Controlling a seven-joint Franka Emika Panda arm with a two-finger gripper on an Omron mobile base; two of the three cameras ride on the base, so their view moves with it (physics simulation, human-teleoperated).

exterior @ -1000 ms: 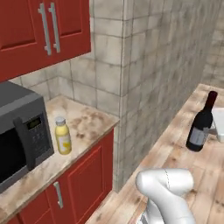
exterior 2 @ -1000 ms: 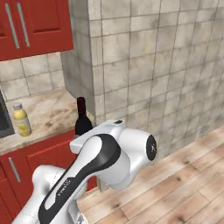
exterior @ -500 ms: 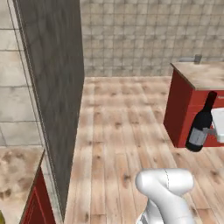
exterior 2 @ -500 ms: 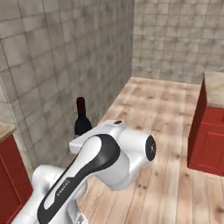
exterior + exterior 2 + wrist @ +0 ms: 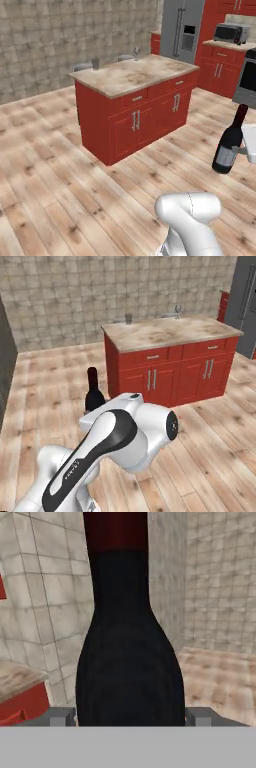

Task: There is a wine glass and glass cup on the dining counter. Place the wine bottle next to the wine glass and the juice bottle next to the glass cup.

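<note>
The wine bottle (image 5: 229,144) (image 5: 93,393), dark with a red-capped neck, hangs upright above the wooden floor with my gripper (image 5: 130,717) shut on its body. Its black body (image 5: 130,657) stands between my two fingertips (image 5: 62,717). The dining counter (image 5: 131,76) (image 5: 170,332), beige-topped on red cabinets, stands well ahead of the bottle. On its far edge sit the wine glass (image 5: 135,51) (image 5: 177,308) and, further left, the glass cup (image 5: 95,63) (image 5: 128,318). The juice bottle is out of view.
A grey fridge (image 5: 182,27) stands behind the island, with a toaster oven (image 5: 231,32) on a red counter to its right. Stools (image 5: 82,66) line the island's far side. Wooden floor lies between me and the island, and a tiled wall runs behind it.
The whole picture has swung round with the base: the microwave counter and the wall corner are gone and the island has come into view. The wine bottle stays held in the same place by the arm.
</note>
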